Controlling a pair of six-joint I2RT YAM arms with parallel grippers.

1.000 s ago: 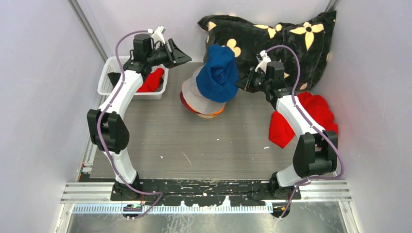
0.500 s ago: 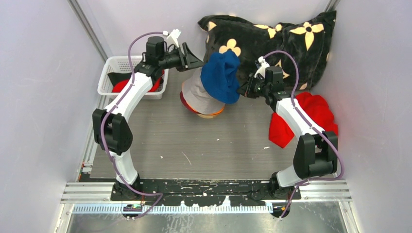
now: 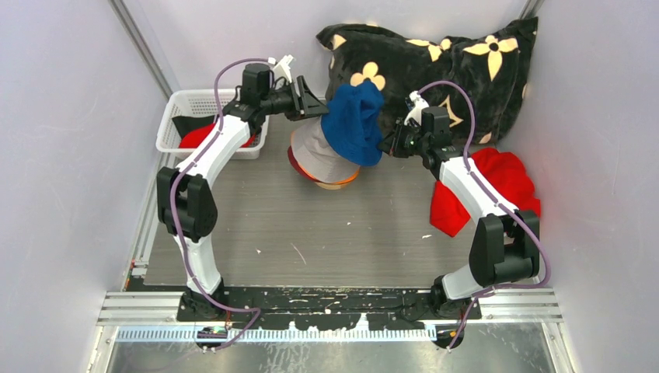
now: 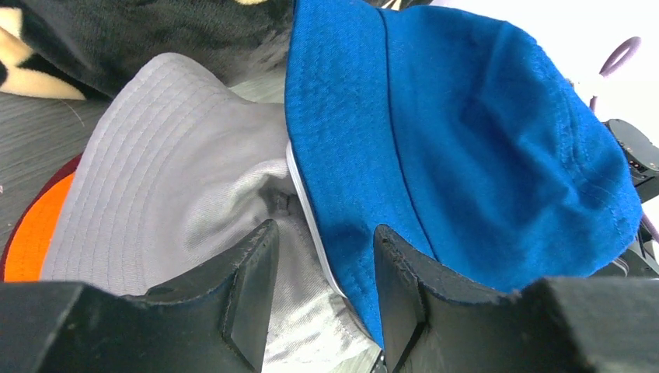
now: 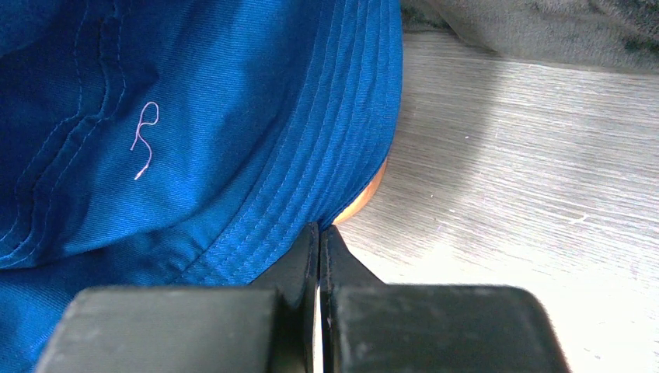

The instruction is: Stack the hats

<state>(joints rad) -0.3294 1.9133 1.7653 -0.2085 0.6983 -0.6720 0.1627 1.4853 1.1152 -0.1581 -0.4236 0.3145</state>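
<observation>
A pale grey hat (image 3: 315, 155) sits on an orange hat (image 3: 342, 180) and a maroon hat (image 3: 294, 162) in a stack at the table's middle back. A blue hat (image 3: 353, 120) leans tilted over the stack's right side. My right gripper (image 3: 386, 144) is shut on its right brim (image 5: 342, 155). My left gripper (image 3: 317, 105) is open at the blue hat's left edge; in the left wrist view its jaws (image 4: 322, 268) straddle the blue brim (image 4: 466, 140) over the grey hat (image 4: 179, 179). A red hat (image 3: 198, 136) and a black hat (image 3: 182, 123) lie in the basket.
A white basket (image 3: 167, 132) stands at the back left. A black pillow with cream flowers (image 3: 443, 54) leans against the back wall. A bright red cloth bundle (image 3: 505, 183) lies on the right under my right arm. Walls close in on both sides.
My left arm has moved slightly right to the blue hat's left edge. The blue hat has shifted slightly down in my right gripper.
</observation>
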